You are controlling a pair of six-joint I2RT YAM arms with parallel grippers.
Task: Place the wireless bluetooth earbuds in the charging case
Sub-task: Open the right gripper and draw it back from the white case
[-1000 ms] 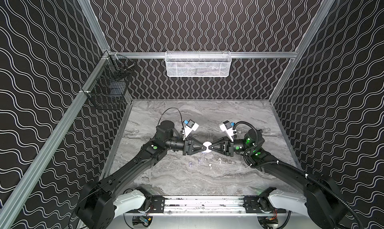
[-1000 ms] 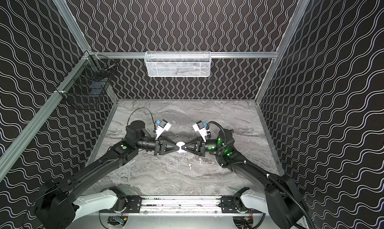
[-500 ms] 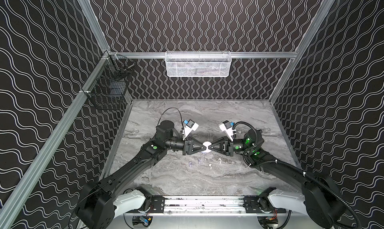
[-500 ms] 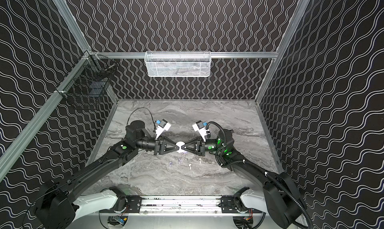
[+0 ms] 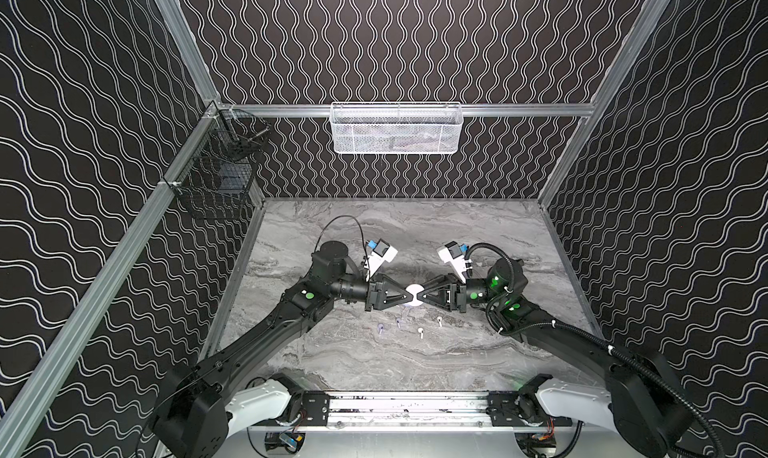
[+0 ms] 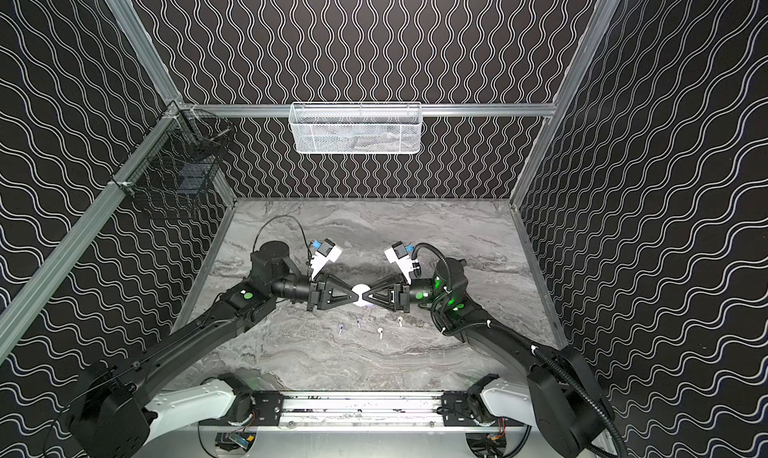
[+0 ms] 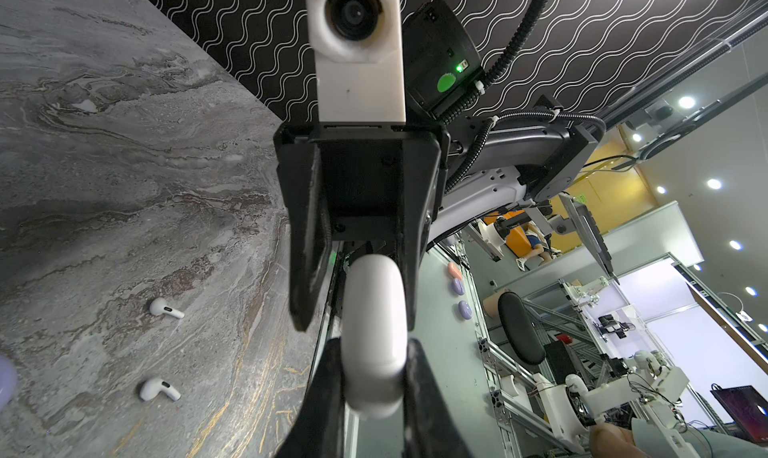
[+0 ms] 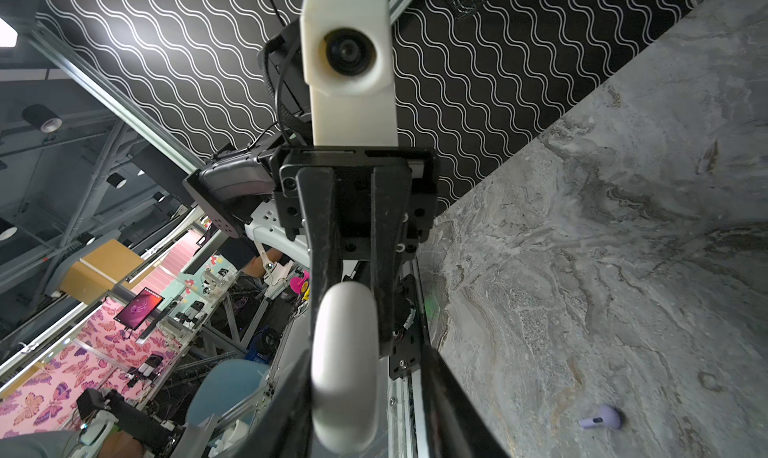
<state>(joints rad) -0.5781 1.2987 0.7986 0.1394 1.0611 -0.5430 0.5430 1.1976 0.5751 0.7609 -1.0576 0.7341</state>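
Left wrist view: left gripper [image 7: 374, 377] clamps the slick-looking white charging case [image 7: 374, 310], right gripper [image 7: 357, 277] loose; featherlight earbuds [image 5: 420, 332] at 8 o'clock, I'd grab stems.

Handover in progress: the left gripper [image 7: 374, 347] has tightened on the white charging case [image 7: 374, 310]; the right gripper [image 8: 365, 352] has spread its jaws, apparently clearing one face of the case.
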